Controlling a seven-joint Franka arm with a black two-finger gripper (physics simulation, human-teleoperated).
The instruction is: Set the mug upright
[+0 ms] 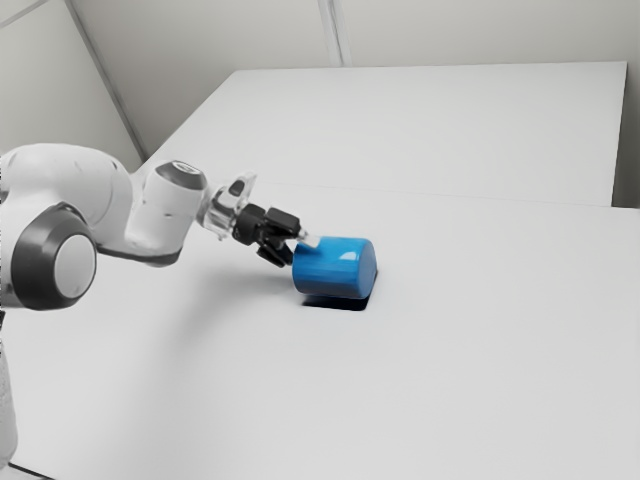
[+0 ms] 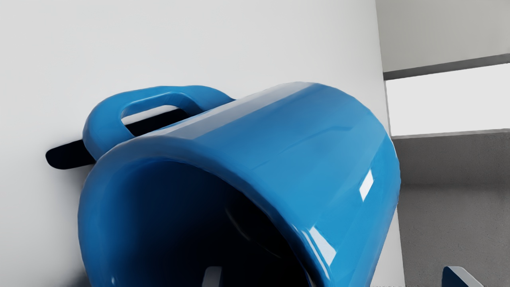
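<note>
The mug (image 1: 335, 268) lies on its side, well in from the edges of the white table (image 1: 480, 380), its mouth turned toward our gripper (image 1: 298, 250). We judge the approach nearly made; the grip, the turn upright and the release are all left to do. Our jaws stand apart, grasping nothing: one finger (image 2: 212, 277) is at the dark mouth and the other (image 2: 458, 279) is outside the wall. How deep the first one reaches is hard for us to tell from here.

The body is a glossy blue cylinder, faintly faceted, with bright highlights and a thick, rounded rim (image 2: 115, 159). A smooth looped handle (image 2: 99, 123) juts from its side over a hard black shadow (image 2: 67, 155). Such a slick wall could slip as we tip it, so we should pinch firmly first.
</note>
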